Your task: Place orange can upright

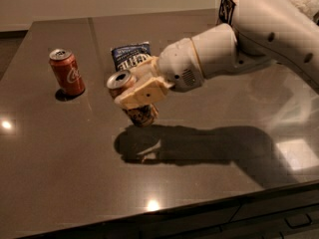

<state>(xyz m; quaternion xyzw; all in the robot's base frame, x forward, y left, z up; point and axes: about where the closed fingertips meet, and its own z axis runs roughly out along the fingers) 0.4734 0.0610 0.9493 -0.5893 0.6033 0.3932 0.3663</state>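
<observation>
The orange can (130, 99), with mottled brown-orange print and a silver top, is held in my gripper (138, 94) at the middle left of the dark table. The can is nearly upright, tilted a little, top end up and toward the left, lifted slightly above the tabletop with its shadow below. The gripper's cream fingers (142, 95) are shut across the can's middle. The white arm reaches in from the upper right.
A plain red cola can (67, 71) stands upright at the left. A blue and white snack bag (130, 56) lies just behind the gripper. A dark box (228, 7) sits at the far right back. The table's front edge (164, 208) runs below.
</observation>
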